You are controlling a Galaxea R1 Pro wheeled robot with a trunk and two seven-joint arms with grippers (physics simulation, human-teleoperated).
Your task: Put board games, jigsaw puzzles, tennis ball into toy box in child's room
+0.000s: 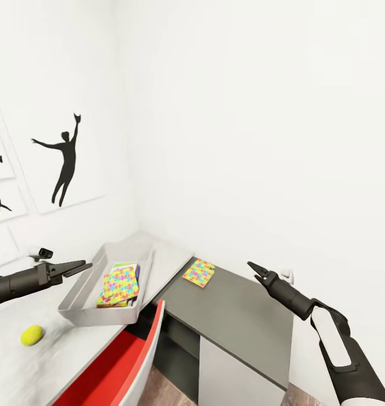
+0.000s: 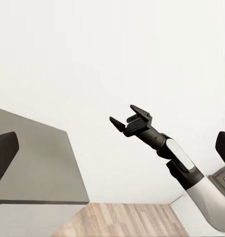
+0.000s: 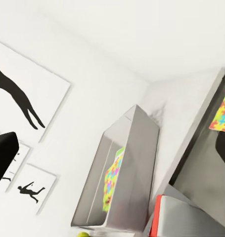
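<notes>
Both arms are reaching forward over the furniture: the left gripper (image 1: 82, 266) is hovering beside the toy box (image 1: 79, 296) with its jaws wide open and holding nothing, and the right gripper (image 1: 254, 269) is hanging open and empty over the dark desk (image 1: 243, 316). One jigsaw puzzle (image 1: 120, 283) is lying inside the box atop other items, a second puzzle (image 1: 198, 273) is lying on the desk's far left, and the tennis ball (image 1: 31, 335) is sitting on the near left tabletop (image 1: 23, 366).

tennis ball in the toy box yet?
No, the tennis ball lies on the table outside the toy box.
</notes>
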